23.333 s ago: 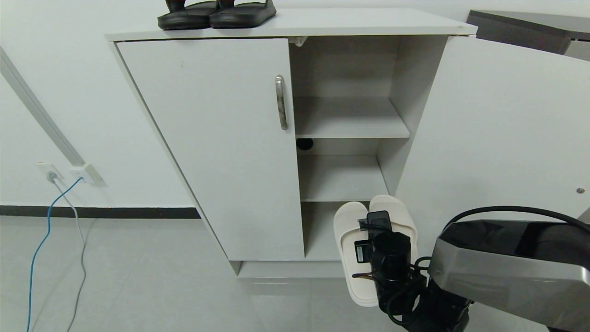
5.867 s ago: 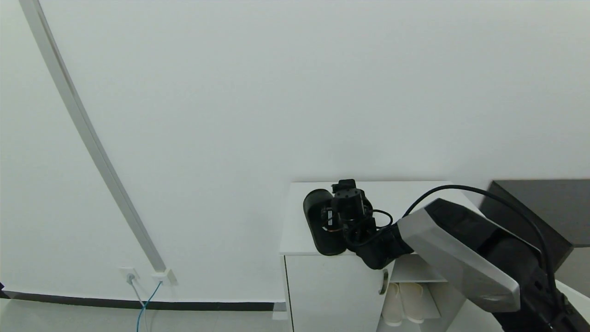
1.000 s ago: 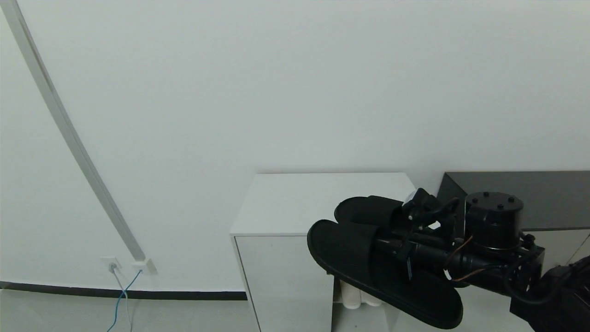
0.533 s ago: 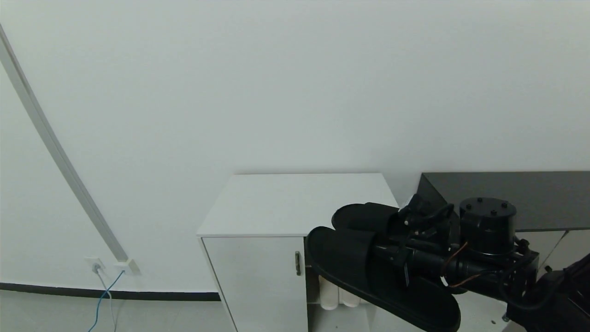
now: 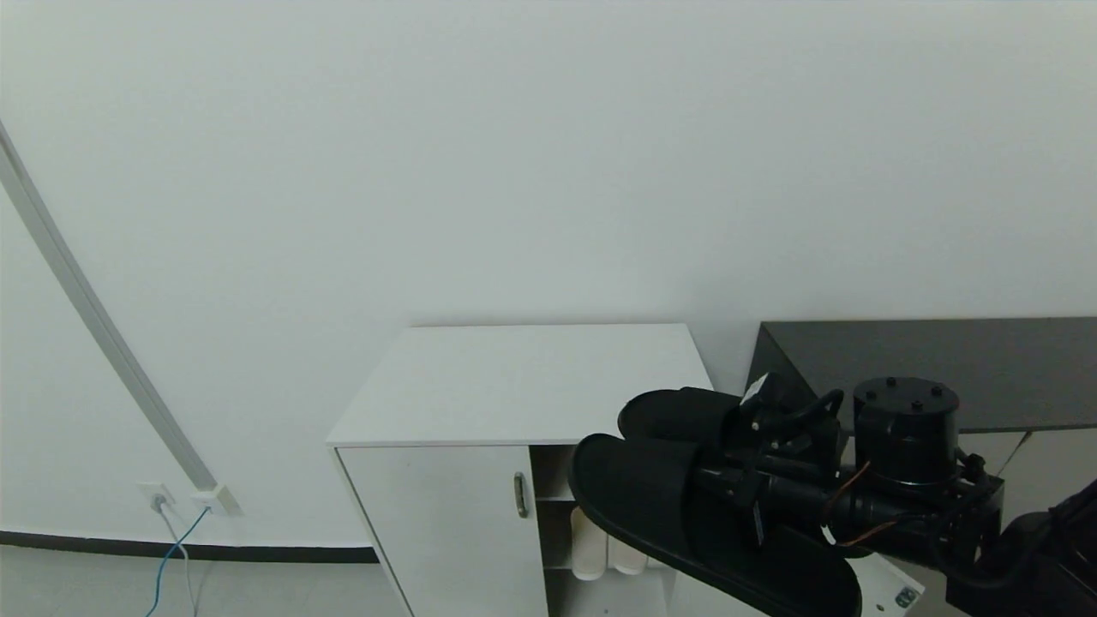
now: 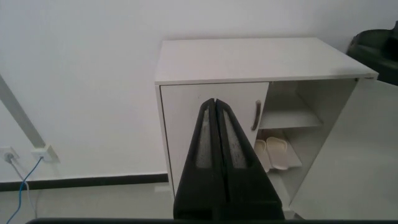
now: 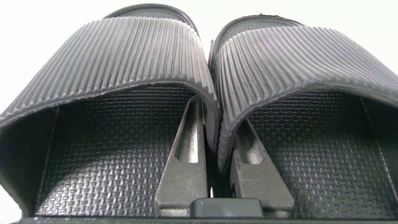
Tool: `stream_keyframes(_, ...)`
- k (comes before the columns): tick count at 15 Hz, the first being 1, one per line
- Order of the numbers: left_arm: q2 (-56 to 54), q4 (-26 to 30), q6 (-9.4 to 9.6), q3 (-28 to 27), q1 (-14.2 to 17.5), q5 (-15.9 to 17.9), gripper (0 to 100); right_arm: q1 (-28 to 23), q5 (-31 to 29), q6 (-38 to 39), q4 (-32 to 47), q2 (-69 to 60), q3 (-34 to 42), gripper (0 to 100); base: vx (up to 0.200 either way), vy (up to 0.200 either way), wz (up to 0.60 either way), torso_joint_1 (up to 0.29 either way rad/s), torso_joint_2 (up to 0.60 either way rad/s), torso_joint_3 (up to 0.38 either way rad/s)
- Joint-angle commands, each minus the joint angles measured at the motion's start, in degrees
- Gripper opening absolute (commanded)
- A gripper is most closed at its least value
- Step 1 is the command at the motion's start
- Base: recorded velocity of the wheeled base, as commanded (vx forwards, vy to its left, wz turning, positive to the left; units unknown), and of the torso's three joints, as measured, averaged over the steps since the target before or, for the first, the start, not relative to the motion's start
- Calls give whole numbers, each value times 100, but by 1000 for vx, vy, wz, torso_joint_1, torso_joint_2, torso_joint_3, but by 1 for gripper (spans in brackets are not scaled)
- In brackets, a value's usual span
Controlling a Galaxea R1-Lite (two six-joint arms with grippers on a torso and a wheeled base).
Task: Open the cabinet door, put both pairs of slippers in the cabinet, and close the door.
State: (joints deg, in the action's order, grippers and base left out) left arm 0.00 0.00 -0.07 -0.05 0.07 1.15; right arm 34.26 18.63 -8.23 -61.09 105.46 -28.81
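Step in hand, by judgement: transfer of the second pair into the cabinet [image 5: 514, 386]. Grips the black slippers [image 5: 651, 488] with the right claw [image 7: 216, 121], one finger under each strap, clamping the two inner side walls together. Holds the pair in the air in front of the cabinet, toward its right side, soles tilted, toes toward the cabinet. Presents the left claw [image 6: 214, 143] closed and empty, well apart from the cabinet front. Shows the right door [image 6: 351, 149] swung open, the left door [image 5: 437, 523] closed, and the white slippers [image 6: 277, 152] side by side on an inner shelf. Next, as judged: lower and advance the pair onto a free shelf, level the soles, clear the shelf edges, release, withdraw, then swing the right door closed.
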Motion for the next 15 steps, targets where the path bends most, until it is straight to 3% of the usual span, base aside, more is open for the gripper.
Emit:
stream_keyframes(1,0,0,-1,-4,1,0,0,64,9,-3,-8,18,7,0,0,0,0,0,0,0)
stream_keyframes(15,0,0,-10,-4,1,0,0,283,1,32,-167,10,235,0,0,0,0,0,0,0)
